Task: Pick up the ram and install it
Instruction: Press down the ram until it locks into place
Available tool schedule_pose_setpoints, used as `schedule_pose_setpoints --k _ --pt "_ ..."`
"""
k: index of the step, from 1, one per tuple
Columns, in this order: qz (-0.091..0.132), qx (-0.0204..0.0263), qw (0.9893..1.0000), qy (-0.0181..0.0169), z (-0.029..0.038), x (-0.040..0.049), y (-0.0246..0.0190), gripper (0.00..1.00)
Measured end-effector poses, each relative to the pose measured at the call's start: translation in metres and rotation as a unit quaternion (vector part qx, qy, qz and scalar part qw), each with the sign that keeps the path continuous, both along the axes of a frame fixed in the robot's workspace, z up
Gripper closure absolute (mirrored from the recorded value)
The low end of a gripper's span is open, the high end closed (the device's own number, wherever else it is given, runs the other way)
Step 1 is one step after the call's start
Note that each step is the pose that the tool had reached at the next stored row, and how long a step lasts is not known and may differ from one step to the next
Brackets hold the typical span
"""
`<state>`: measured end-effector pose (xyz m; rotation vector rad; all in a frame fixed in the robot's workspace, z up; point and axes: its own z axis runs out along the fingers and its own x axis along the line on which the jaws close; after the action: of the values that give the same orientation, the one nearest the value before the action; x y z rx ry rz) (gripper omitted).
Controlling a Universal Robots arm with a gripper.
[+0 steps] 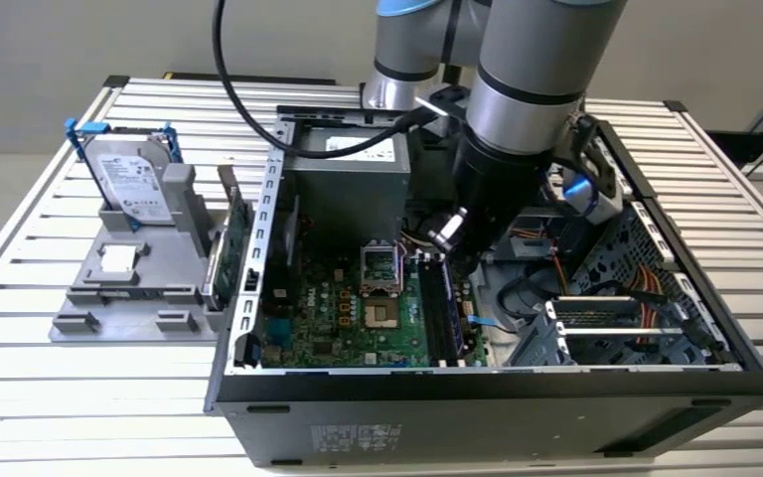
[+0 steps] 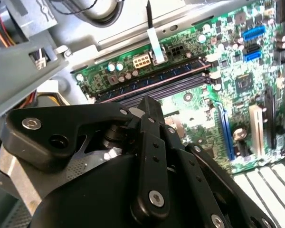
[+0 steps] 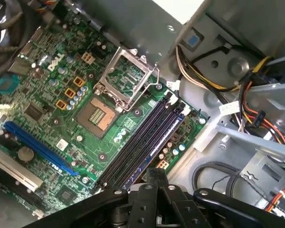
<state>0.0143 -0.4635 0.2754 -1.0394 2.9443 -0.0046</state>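
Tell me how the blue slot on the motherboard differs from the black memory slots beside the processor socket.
The blue slot is one bright blue strip, while the memory slots are several dark strips packed side by side. The memory slots run along the board's edge near the loose cables, and the blue slot lies on the far side of the socket. The two run roughly at right angles. Both are long, narrow and fixed to the green motherboard.

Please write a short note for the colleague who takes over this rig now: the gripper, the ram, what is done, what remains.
Gripper: inside the open computer case, low over one end of the memory slots; shut.
Ram: appears to stand in one slot on the motherboard, under the gripper.
Done: ram seems brought to its slot.
Left: the views do not confirm that it is fully seated.
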Motion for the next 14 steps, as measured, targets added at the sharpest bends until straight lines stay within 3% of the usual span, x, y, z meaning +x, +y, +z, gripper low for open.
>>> schedule_pose_setpoints --k 7,14 --pt "0.038 0.0 0.9993 0.0001 -0.0009 -0.0001 0.0002 1.0" --pt "0.069 0.0 0.9976 0.0003 -0.0021 -0.0001 0.0004 1.0"
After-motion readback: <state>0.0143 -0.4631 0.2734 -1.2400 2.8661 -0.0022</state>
